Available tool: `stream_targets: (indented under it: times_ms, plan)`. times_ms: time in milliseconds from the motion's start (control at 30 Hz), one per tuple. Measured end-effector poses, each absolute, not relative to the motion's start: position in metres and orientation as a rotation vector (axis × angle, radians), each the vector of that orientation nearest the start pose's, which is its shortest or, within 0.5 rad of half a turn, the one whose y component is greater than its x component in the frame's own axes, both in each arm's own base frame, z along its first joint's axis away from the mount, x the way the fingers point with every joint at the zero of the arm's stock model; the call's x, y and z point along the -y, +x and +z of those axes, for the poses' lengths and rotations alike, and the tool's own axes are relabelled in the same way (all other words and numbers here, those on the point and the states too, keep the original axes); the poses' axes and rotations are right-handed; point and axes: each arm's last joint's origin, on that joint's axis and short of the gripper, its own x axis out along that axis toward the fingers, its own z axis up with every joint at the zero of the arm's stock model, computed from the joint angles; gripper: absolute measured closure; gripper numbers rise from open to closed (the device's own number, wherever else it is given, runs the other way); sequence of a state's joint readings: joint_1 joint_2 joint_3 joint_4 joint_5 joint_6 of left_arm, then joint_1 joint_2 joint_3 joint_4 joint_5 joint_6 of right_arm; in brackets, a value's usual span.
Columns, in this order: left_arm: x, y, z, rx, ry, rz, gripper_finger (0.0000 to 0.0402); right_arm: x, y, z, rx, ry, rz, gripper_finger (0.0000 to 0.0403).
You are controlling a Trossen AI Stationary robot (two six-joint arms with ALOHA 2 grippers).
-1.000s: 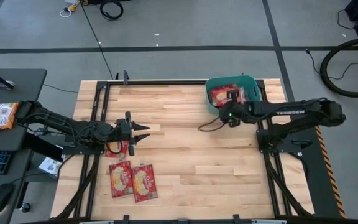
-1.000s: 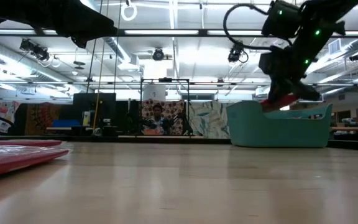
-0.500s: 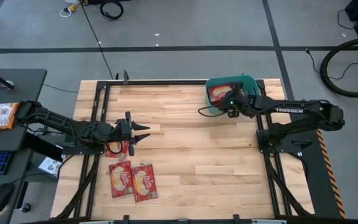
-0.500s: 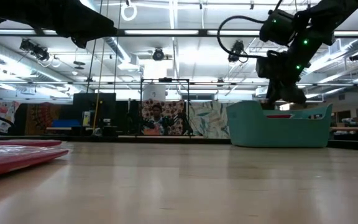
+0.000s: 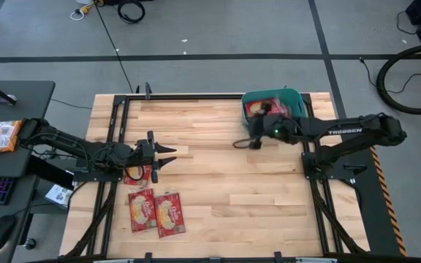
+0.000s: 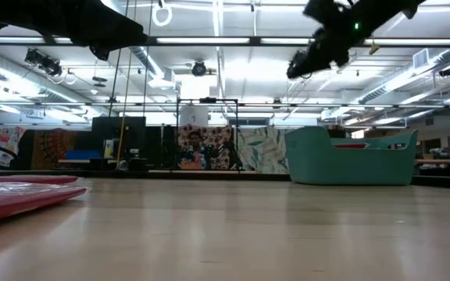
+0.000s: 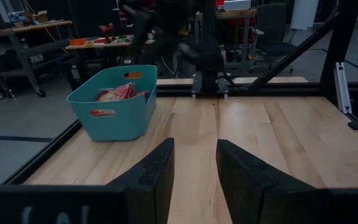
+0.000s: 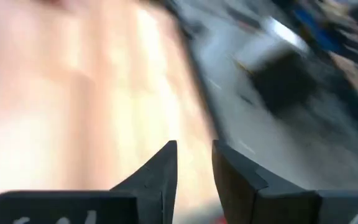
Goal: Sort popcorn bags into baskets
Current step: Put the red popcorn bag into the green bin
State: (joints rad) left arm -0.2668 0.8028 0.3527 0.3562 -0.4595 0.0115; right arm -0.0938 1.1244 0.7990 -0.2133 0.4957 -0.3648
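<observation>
Popcorn bags (image 5: 157, 212) lying flat at lower left of the counter (image 5: 218, 190), more sitting in the teal basket (image 5: 248, 115) at upper right. Right gripper (image 5: 238, 145) just left of the basket, jaws slightly apart, holding nothing. Left gripper (image 5: 168, 157) over bare table near the lower-left bags, jaws slightly apart, empty too.

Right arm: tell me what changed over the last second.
The right gripper let go of a popcorn bag into the teal basket, then swung out over the table, empty with a narrow gap. The left gripper and the loose popcorn bags stayed put.
</observation>
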Motion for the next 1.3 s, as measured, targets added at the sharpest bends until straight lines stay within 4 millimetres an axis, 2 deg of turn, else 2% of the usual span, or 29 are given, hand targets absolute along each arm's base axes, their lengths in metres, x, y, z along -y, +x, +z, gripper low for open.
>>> stream_targets:
  times_ms: [100,200,367,600,800,967,1100,1300]
  plan:
    - [0.034,0.174,0.233,-0.076,0.035,0.192,0.0276,0.021,0.245,0.276,-0.504,-0.325,-0.255,0.0297]
    - [0.034,0.174,0.234,-0.063,0.007,0.193,0.0276,0.008,0.255,0.273,-0.443,-0.185,-0.099,0.0297]
    - [0.035,0.176,0.227,-0.109,-0.105,0.201,0.0276,-0.015,0.271,0.251,-0.509,-0.066,0.008,0.0297]
    - [0.034,0.164,0.187,-0.502,-0.438,0.276,0.0276,-0.044,0.286,0.219,-0.609,-0.156,-0.042,0.0297]
    - [0.029,0.146,0.179,-0.773,-0.614,0.480,0.0276,-0.057,0.299,0.200,-0.607,-0.231,-0.032,0.0297]
    - [0.021,0.130,0.175,-0.932,-0.671,0.656,0.0276,-0.062,0.303,0.196,-0.586,-0.265,-0.010,0.0297]
    - [0.017,0.128,0.166,-1.052,-0.703,0.738,0.0276,-0.062,0.304,0.201,-0.552,-0.263,-0.007,0.0297]
    - [0.016,0.142,0.150,-1.150,-0.650,0.748,0.0276,-0.066,0.303,0.206,-0.513,-0.255,0.011,0.0297]
